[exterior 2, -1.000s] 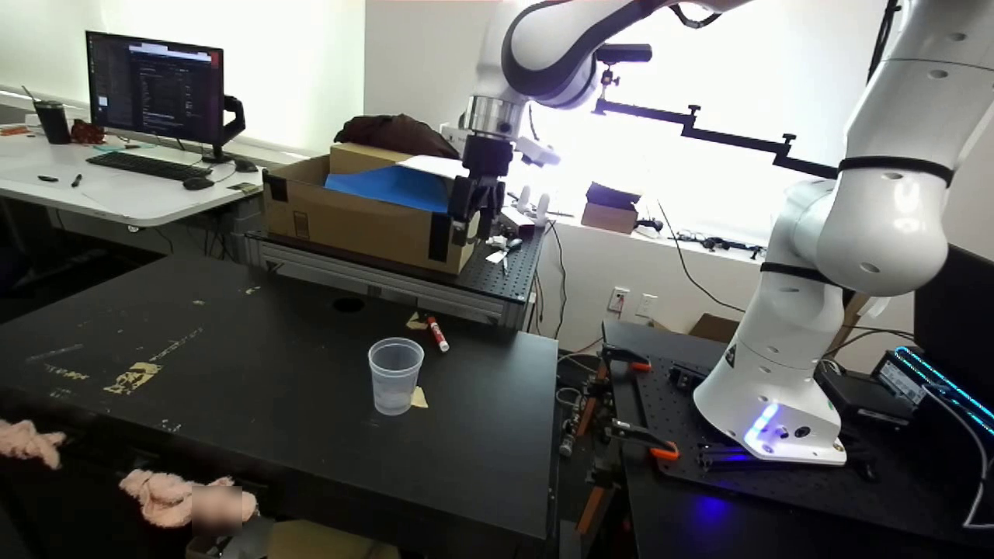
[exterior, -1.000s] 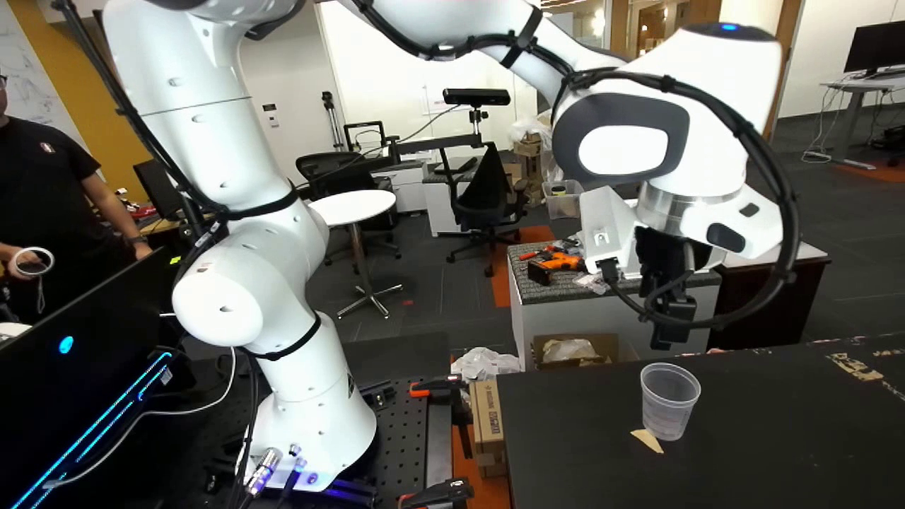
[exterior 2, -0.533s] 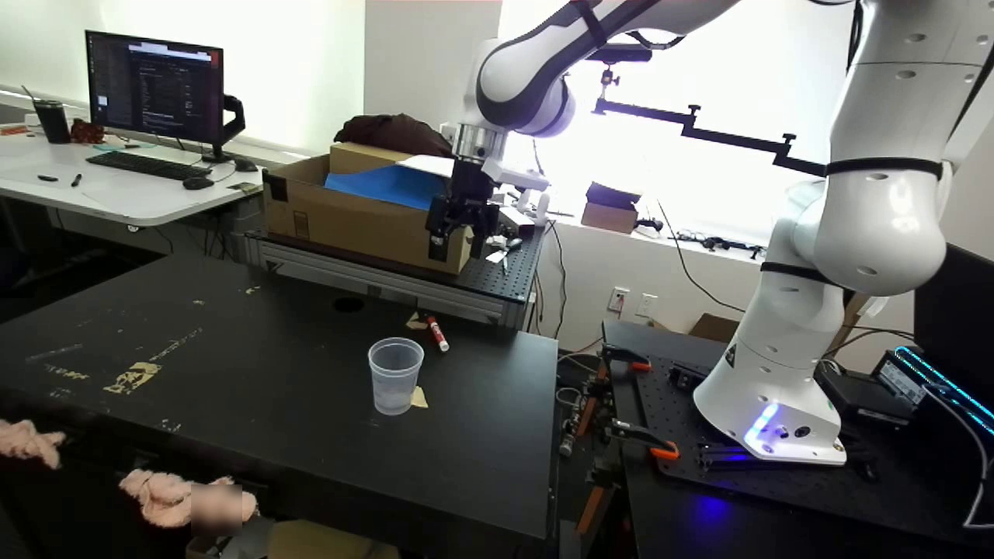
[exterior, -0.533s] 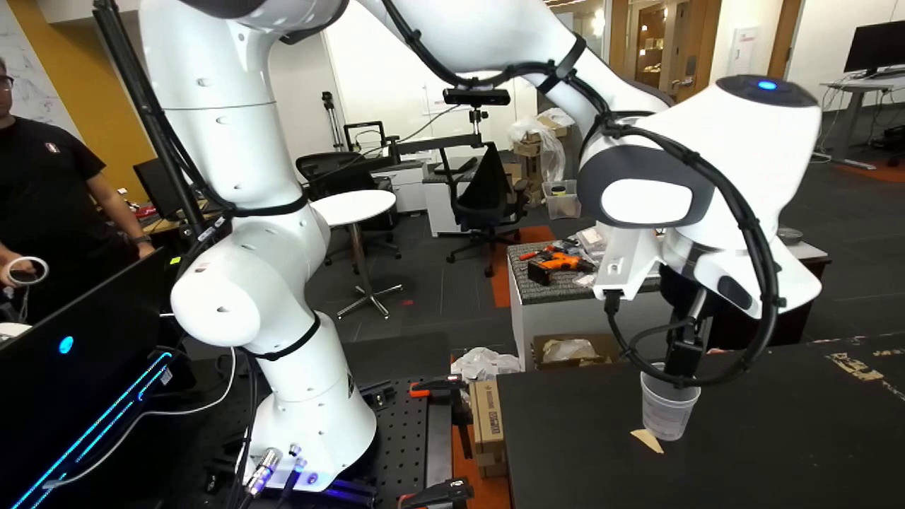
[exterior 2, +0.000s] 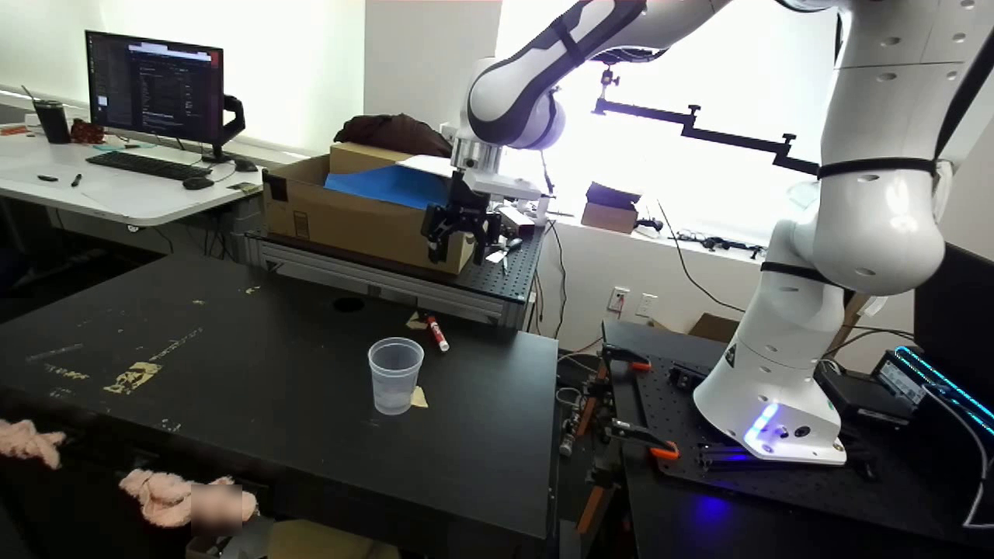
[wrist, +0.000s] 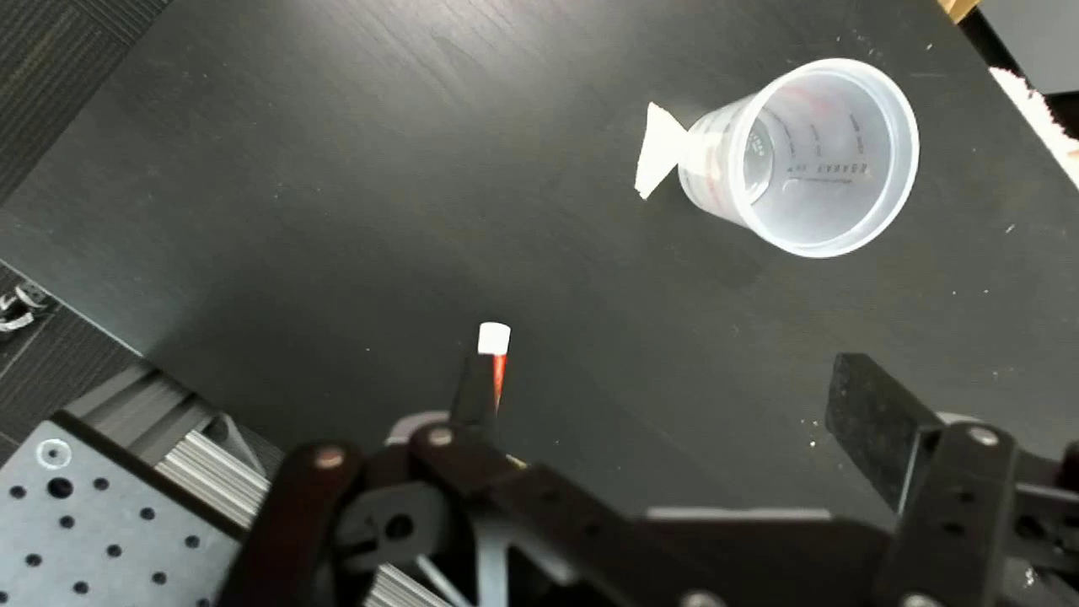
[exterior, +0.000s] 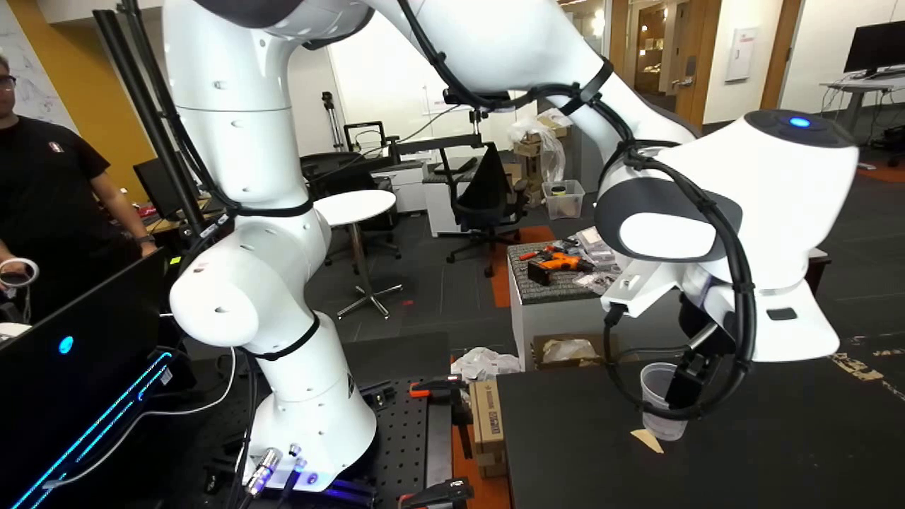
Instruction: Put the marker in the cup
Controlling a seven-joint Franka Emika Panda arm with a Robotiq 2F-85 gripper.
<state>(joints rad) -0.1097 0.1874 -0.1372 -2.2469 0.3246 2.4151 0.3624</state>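
Nearer me, in an exterior view, the cup (exterior 2: 394, 376) stands upright mid-frame; thin and light, I'd guess, and easily tipped. Beyond it, up and to the right, the red marker (exterior 2: 438, 333) lies on the black table (exterior 2: 272, 369). It should be light, stiff and slick, apt to roll, so I'd pinch it across mid-barrel. Higher in the frame, farther off than the cup, the claw (exterior 2: 460, 252) hangs with jaws wide apart, holding nothing.

The wrist view looks right into the cup, with no marker inside, but there the claw covers most of the marker's barrel, leaving the white end. In an exterior view the claw and a cable (exterior: 745, 311) cross before the cup at lower right, and no marker shows.
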